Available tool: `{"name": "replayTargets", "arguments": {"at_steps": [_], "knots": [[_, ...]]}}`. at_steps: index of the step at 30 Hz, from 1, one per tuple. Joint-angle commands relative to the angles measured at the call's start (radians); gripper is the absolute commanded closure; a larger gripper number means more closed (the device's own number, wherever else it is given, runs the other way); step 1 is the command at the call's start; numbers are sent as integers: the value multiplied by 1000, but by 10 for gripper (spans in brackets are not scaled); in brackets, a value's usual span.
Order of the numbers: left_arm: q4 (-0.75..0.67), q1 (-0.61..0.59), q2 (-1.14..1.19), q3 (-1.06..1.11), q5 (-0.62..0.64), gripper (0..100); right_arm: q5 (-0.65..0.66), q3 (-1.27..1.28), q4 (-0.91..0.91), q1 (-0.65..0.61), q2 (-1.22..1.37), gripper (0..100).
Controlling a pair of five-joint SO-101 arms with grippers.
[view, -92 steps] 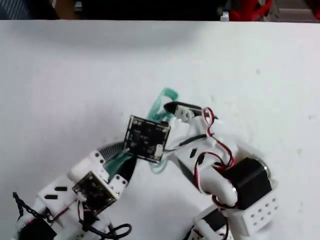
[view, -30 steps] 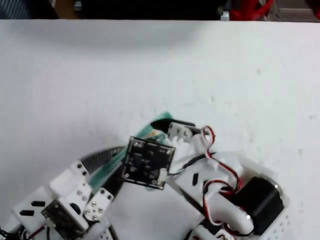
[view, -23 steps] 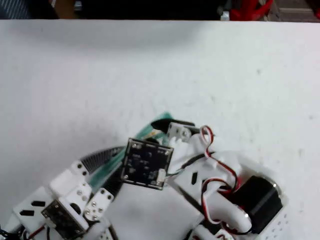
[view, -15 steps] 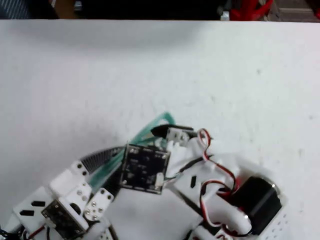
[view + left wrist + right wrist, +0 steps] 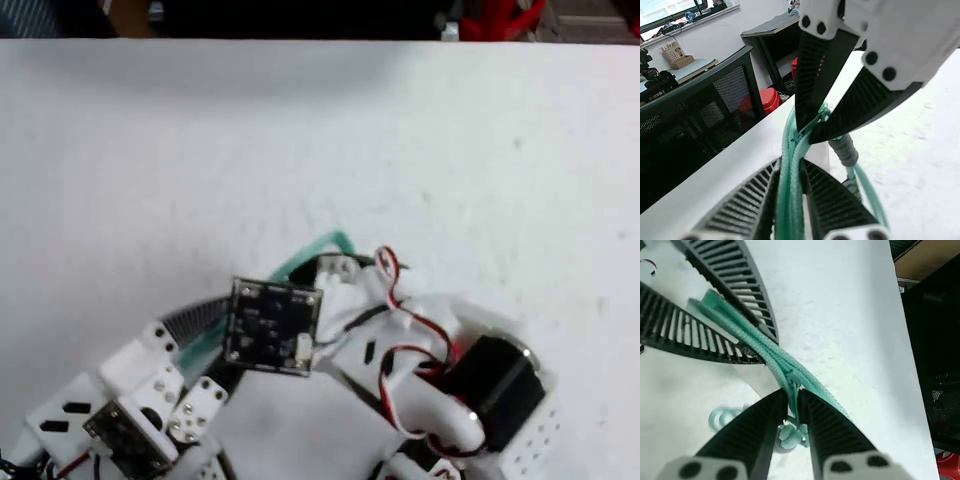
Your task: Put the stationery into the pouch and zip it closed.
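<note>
The green see-through pouch [image 5: 318,246] is held up edge-on between both arms near the table's front middle. My left gripper [image 5: 791,166] is shut on the pouch's zipped green edge [image 5: 789,200]. My right gripper [image 5: 792,394] is shut on the zip slider [image 5: 792,381], close to the left gripper's ribbed fingers [image 5: 735,295]. In the left wrist view the right gripper's fingers [image 5: 812,75] pinch the zip just beyond mine. A grey ribbed piece of stationery [image 5: 843,149] shows inside the pouch. In the high view the right gripper [image 5: 330,266] sits at the pouch's far end.
The white table [image 5: 320,140] stretches open behind and to both sides of the arms. Its far edge [image 5: 300,40] meets a dark background. A black mesh chair [image 5: 700,115] and a red object [image 5: 757,100] stand beyond the table edge.
My right gripper has slid left along the zip toward my left gripper, and less of the green pouch shows. My left arm drew back toward the lower left earlier, then stayed still.
</note>
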Motion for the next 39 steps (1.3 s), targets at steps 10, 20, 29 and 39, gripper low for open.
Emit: {"name": "replayTargets", "arguments": {"at_steps": [10,20,29,39], "knots": [[8,5,4,-11,-2,976,9,-31,33,85,-27,974],[8,4,4,-11,-2,976,9,-38,24,90,-39,978],[8,5,4,-11,-2,976,6,-63,28,90,-56,978],[8,8,4,-11,-2,976,9,-34,5,134,-51,979]]}}
